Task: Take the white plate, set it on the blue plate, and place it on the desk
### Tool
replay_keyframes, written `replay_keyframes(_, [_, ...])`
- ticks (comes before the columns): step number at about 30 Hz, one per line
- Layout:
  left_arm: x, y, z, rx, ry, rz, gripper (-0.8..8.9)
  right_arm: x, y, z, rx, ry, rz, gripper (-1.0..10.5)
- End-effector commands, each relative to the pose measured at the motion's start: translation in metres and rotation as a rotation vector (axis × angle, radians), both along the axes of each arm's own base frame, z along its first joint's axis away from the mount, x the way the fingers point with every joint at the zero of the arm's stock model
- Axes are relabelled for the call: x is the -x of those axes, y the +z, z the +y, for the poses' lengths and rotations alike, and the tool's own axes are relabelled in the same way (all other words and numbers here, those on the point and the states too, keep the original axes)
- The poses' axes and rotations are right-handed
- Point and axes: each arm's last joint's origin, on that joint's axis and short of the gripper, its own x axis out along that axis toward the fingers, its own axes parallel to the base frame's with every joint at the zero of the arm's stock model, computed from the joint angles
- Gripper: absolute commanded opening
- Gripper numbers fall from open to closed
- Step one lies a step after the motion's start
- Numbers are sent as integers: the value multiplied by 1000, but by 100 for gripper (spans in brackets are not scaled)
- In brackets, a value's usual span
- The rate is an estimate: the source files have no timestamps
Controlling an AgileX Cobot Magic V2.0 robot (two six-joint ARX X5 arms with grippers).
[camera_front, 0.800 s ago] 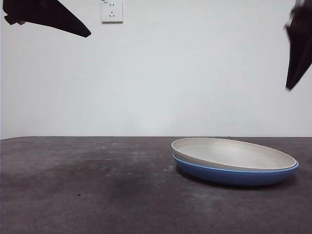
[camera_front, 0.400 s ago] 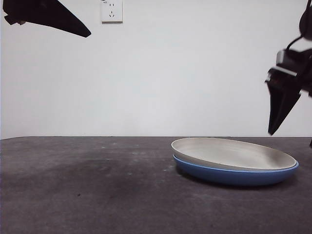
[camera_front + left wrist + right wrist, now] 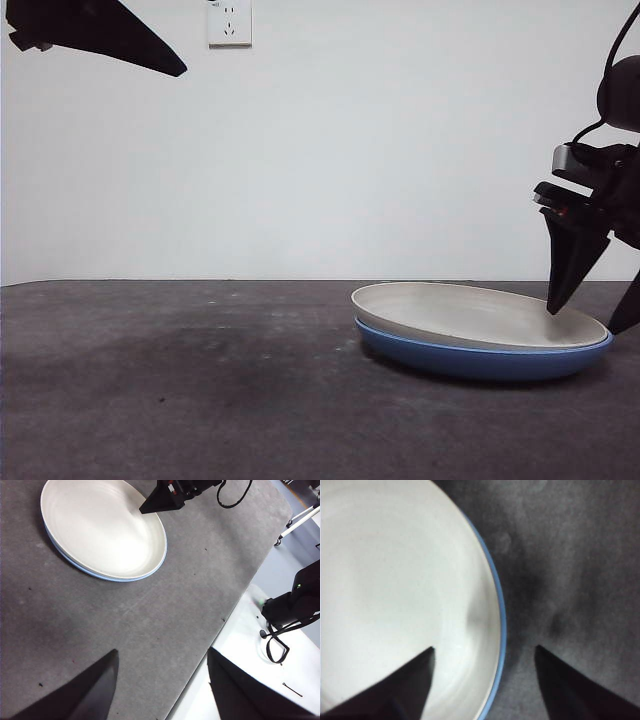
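Plates first: 1 white plate [image 3: 470, 312] sits nested on top of 1 blue plate [image 3: 480, 358], so only a thin blue rim and the side wall show under it. Nothing is inside the white one. The stack of 2 rests on the table [image 3: 180, 380], off to the right in the front view. Both are round, so no real long axis; the white plate lies a bit tilted, with its left edge riding higher. The right end effector [image 3: 482, 655] hovers low over the stack's rim, jaws spread, 1 over the white plate and 1 outside the rim above the table. The left end effector [image 3: 160, 657] waits well away, jaws spread too.
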Motion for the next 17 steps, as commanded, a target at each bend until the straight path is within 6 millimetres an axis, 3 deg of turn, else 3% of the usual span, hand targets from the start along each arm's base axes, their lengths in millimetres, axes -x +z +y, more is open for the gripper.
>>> replay_keyframes(1, [-1,2,-2,6,-14,-18,281,-4,-9,1,-4,-5,29,252])
replay_keyframes(5, [-1,2,-2,6,-12,-15,280,-5,-13,1,-7,-9,46,245])
replay_keyframes(10, [-1,2,-2,7,-10,-13,280,-6,-13,1,-6,-9,42,88])
replay_keyframes(17, [-1,2,-2,7,-10,-13,280,-5,-13,1,-5,-16,45,25])
